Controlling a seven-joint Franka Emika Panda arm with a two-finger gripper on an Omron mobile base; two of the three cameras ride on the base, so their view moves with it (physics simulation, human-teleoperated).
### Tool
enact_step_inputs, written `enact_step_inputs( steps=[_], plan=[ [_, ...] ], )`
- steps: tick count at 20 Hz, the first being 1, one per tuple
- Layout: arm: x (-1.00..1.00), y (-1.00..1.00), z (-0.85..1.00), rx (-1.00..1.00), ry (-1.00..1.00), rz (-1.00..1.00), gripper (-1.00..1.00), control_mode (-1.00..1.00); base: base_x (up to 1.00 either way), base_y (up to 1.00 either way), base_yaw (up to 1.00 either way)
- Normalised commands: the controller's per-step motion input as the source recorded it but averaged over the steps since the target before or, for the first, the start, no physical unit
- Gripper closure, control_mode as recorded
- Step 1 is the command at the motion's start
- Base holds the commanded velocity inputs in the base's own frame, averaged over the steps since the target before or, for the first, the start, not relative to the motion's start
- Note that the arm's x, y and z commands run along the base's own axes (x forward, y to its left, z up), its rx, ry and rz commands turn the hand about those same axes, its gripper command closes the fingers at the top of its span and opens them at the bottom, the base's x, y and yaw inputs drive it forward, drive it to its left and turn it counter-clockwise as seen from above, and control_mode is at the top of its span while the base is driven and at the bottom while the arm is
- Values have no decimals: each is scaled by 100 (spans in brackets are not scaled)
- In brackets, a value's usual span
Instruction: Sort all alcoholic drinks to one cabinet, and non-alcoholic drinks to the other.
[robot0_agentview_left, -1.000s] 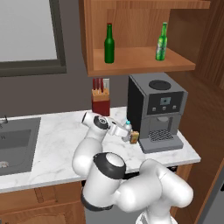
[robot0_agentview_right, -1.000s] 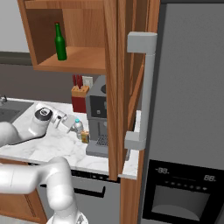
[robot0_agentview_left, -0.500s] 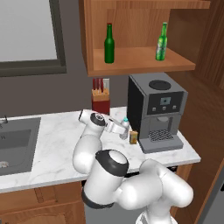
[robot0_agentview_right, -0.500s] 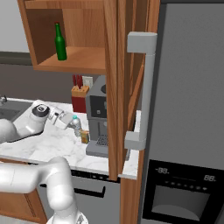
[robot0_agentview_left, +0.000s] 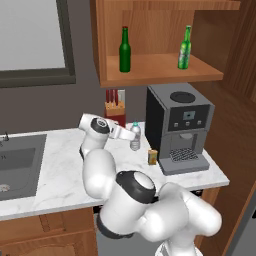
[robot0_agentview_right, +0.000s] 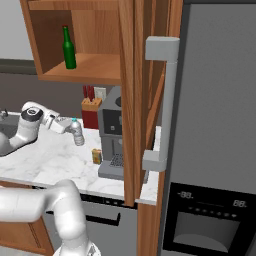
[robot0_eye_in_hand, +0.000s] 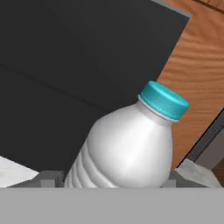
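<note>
The water bottle (robot0_eye_in_hand: 127, 148) looks like glossy ribbed plastic with a ridged teal cap. The worktop (robot0_agentview_left: 55, 175) seems polished marble, hazily rendered; the cabinet (robot0_agentview_left: 160, 67) is matt wood.

— Any writing you can read here?
— Only the oven display (robot0_agentview_right: 210, 199): pale segment digits at its left and right ends, something like "88", too blurred to be sure
— The bright green beer bottle (robot0_agentview_left: 185, 48)?
— Its pale label is there, but nothing on it is legible

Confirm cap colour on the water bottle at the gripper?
Teal-blue cap on the clear ribbed water bottle; it shows best in the hand view.
</note>
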Motion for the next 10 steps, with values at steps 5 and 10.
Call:
enact_step_inputs(
  steps=[5,10],
  plan=[
    [-67,8,42,-6,22,13,100,-100,0,0,0],
    [-98,0,22,-5,15,16,100,-100,0,0,0]
  ],
)
